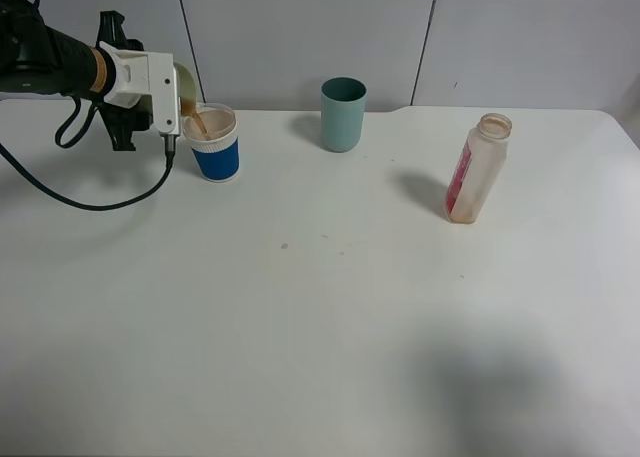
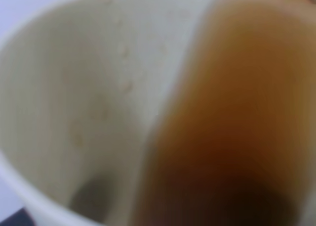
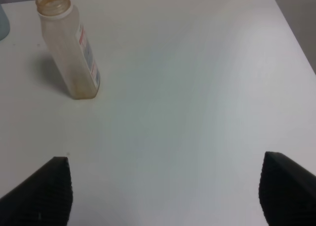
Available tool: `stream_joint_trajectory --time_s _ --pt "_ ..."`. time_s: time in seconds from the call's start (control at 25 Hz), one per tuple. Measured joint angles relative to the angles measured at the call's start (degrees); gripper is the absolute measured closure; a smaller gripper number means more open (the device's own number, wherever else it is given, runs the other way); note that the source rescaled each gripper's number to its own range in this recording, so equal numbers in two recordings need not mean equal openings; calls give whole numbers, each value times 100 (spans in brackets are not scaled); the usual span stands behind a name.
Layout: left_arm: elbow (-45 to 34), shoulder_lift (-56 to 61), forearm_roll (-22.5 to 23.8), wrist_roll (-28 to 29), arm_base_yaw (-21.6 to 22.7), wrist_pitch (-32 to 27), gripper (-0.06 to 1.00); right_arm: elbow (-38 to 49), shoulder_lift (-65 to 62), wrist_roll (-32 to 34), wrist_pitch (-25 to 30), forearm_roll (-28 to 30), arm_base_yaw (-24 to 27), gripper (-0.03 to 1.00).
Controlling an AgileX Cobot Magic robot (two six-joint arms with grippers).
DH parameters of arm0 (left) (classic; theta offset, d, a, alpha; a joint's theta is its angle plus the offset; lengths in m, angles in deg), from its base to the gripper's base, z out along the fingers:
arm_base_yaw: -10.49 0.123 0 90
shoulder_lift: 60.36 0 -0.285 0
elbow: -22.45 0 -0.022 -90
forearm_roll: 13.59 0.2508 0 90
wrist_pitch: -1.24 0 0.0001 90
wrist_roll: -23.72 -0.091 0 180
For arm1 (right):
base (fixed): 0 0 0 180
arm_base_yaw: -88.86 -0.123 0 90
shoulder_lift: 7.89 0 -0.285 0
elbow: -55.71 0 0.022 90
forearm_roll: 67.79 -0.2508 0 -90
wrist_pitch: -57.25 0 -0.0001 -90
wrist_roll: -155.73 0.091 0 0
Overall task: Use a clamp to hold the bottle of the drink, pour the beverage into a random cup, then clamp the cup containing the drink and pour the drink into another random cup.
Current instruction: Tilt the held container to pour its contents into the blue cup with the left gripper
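A broad white table (image 1: 330,307) runs up to a pale panelled wall. Towards the back stands a short blue cup with a wide white rim band (image 1: 214,143), and just over it the left clamp (image 1: 178,95), a white block on a thick black arm, pinches a tipped pale yellow-green plastic tumbler (image 2: 89,112) whose reddish-brown drink (image 2: 232,132) streams into that cup. A darker teal tumbler (image 1: 343,114) sits near the blue cup, farther along the back. The capless clear plastic bottle with a pink-red label (image 1: 477,169) stands well apart from it, almost drained. The right gripper (image 3: 163,196) hovers well away from the bottle, jaws spread, grasping nothing.
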Motion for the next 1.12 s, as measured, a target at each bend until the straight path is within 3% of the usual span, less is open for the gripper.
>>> stream_joint_trajectory --time_s 1.12 --pt "143 6 235 -284 0 -12 94 0 0 0 0 0 0 37"
